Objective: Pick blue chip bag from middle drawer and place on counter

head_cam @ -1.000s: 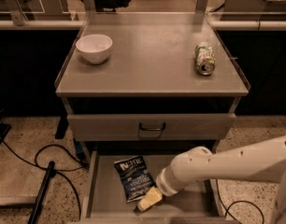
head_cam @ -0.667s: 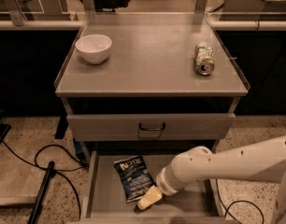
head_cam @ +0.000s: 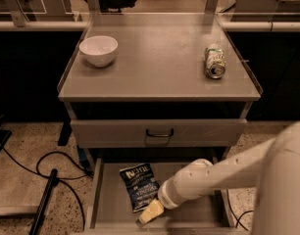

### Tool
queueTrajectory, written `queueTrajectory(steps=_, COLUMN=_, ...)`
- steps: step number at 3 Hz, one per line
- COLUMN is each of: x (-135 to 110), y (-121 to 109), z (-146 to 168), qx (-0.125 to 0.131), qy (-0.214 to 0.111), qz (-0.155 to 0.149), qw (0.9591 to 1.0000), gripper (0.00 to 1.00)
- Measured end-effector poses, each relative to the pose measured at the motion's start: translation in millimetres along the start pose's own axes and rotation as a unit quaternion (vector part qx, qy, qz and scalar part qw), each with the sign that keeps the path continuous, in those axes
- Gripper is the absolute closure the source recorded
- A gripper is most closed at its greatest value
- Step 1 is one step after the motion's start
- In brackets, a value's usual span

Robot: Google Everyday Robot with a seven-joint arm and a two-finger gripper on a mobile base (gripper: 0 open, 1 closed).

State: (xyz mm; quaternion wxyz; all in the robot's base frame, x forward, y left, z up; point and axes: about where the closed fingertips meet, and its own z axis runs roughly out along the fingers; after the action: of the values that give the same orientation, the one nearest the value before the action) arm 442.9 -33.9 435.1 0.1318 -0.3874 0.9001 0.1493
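Observation:
The blue chip bag [head_cam: 140, 186] lies flat on the floor of the open middle drawer [head_cam: 111, 204], left of centre, its white lettering facing up. My white arm reaches in from the lower right. The gripper [head_cam: 150, 212] hangs low in the drawer right by the bag's near lower corner; whether it touches the bag is not clear. The counter [head_cam: 157, 62] forms the top of the cabinet above.
A white bowl [head_cam: 98, 50] stands on the counter's back left. A green-and-silver can [head_cam: 214, 62] lies on its side at the right. A shut drawer front with a black handle [head_cam: 159, 132] sits above the open drawer. Black cables [head_cam: 47, 173] run over the floor at left.

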Motion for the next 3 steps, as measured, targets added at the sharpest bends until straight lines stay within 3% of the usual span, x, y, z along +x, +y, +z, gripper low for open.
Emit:
queueTrajectory(steps=1, x=-16.6, y=-9.0, z=37.3, qx=0.007, qy=0.0, qz=0.001, qw=1.0, gripper=0.0)
queueTrajectory(steps=3, x=-26.0, y=-17.5, z=40.1, qx=0.015, qy=-0.02, qz=0.008, qw=0.9997, gripper=0.0)
